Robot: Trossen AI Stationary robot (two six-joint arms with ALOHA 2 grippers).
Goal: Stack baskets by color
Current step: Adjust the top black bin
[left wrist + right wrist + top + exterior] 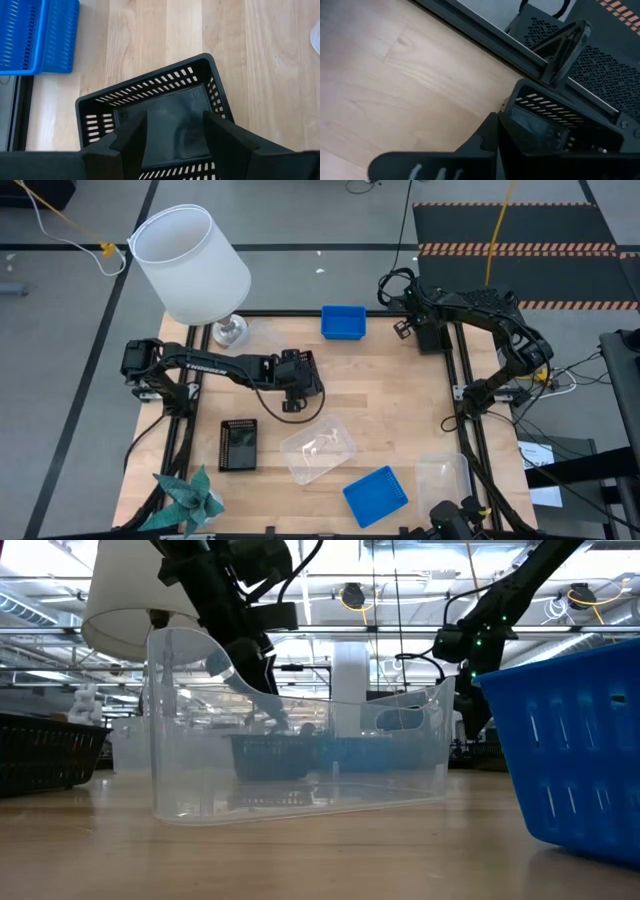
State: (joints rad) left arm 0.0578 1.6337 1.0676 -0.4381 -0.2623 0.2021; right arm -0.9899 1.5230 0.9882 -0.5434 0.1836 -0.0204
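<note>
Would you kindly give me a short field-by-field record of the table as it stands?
blue baskets: two, one at the far edge, one at the near edge
clear baskets: three, one mid-table, one at the near right, one at the far left by the lamp
black baskets: three, one on the left side, one under the left tool, one at the far right by the right tool
left tool: open, over that black basket
right tool: shut, at the far right corner
stacks: none seen

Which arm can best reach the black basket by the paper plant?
Left. The left gripper hangs over the table's middle, close to that black basket. The right arm is folded back at the far right corner, much farther away.
</note>
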